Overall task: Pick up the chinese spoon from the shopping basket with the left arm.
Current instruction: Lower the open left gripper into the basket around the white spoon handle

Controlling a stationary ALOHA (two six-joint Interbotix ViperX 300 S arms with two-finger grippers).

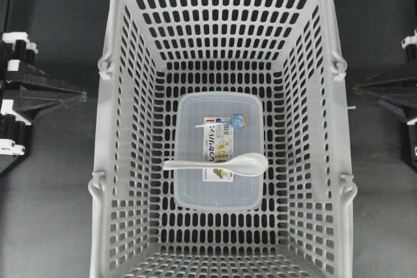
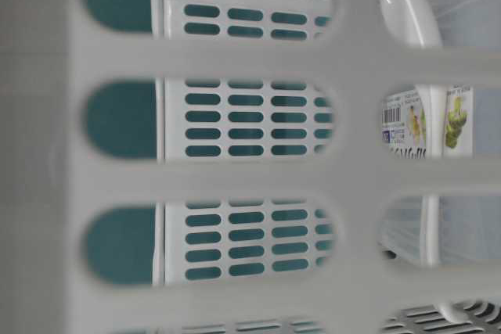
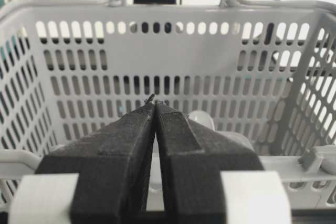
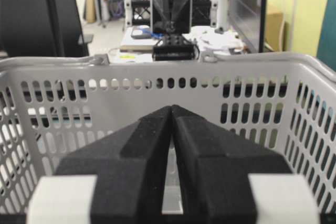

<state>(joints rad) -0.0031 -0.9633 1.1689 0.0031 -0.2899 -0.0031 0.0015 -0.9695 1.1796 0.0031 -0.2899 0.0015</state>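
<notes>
Task not begun: chinese spoon (image 1: 218,164) lies untouched on the clear box (image 1: 193,190) inside the shopping basket (image 1: 107,161); left gripper (image 3: 155,104) and right gripper (image 4: 171,108) wait outside, fingers closed, empty.

This looks like a robotics lab or workshop. The right wrist view looks past the grey basket (image 4: 157,85) to a cluttered worktable (image 4: 173,38) with equipment, cables and a white roll (image 4: 221,1), and a dark panel (image 4: 247,9) against a yellow wall (image 4: 294,14). Overhead, black arms sit at either side of a dark bench (image 1: 52,200).
</notes>
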